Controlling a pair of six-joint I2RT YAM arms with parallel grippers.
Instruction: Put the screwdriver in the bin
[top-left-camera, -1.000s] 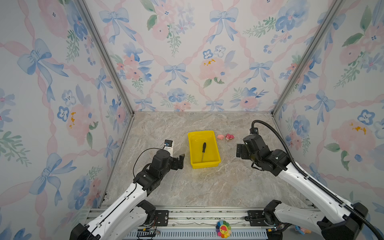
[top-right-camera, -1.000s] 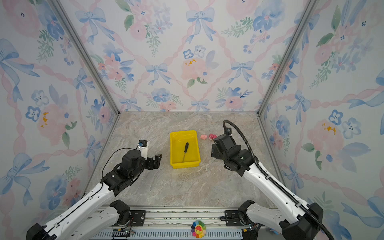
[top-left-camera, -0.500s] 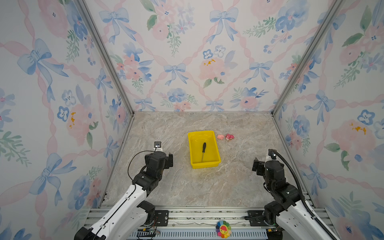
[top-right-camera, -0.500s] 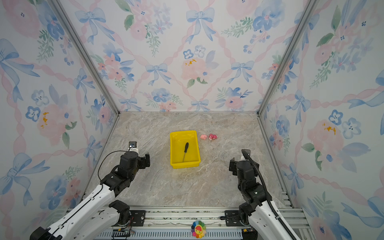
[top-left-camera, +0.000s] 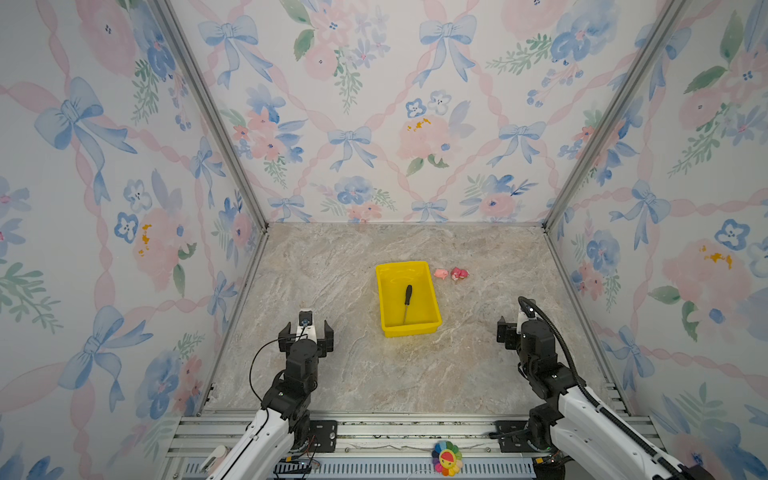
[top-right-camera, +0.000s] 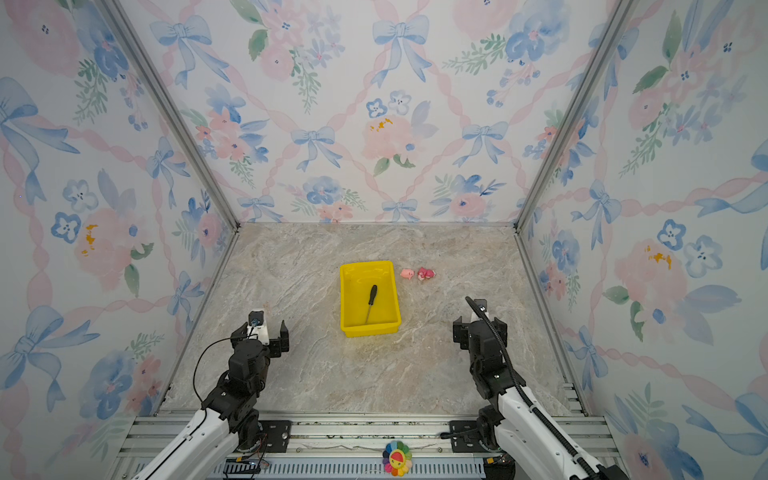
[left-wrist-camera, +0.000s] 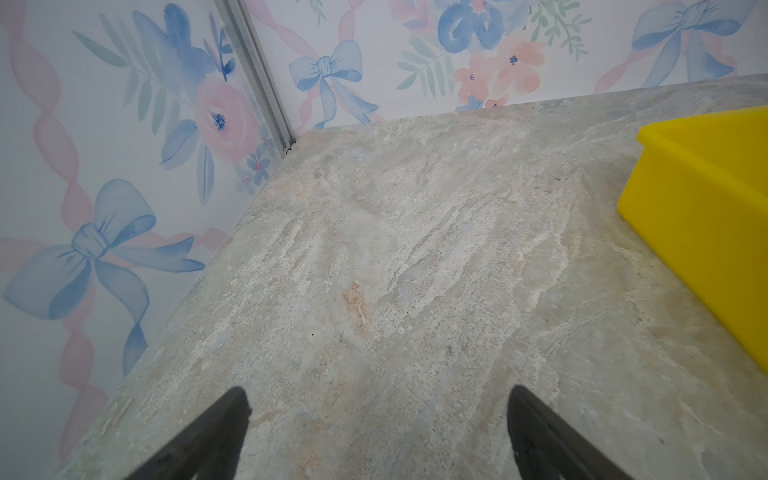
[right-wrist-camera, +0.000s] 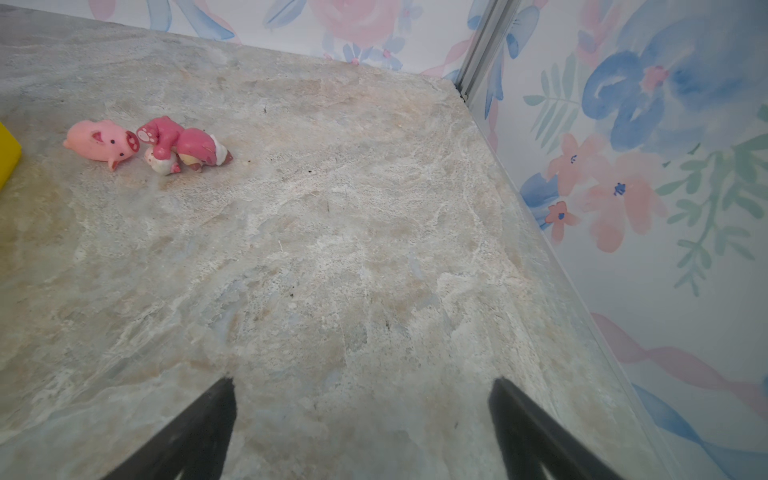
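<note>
screwdriver (top-left-camera: 407, 303) lay in yellow bin (top-left-camera: 401, 264) | left gripper (left-wrist-camera: 378, 390), right gripper (right-wrist-camera: 363, 381) gaped empty, well clear | risk: stray arm sweep tipping it, judged slight

From my left wrist the bin (left-wrist-camera: 706, 232) runs off the picture's edge, and its wall hides the inside. From my right wrist only a yellow sliver of it shows. Both wrist views cut my left fingers (left-wrist-camera: 216, 432) and right fingers (right-wrist-camera: 199, 428) down to their tips. Of the screwdriver (top-left-camera: 407, 305), the tip is too small to make out in both top views.
</note>
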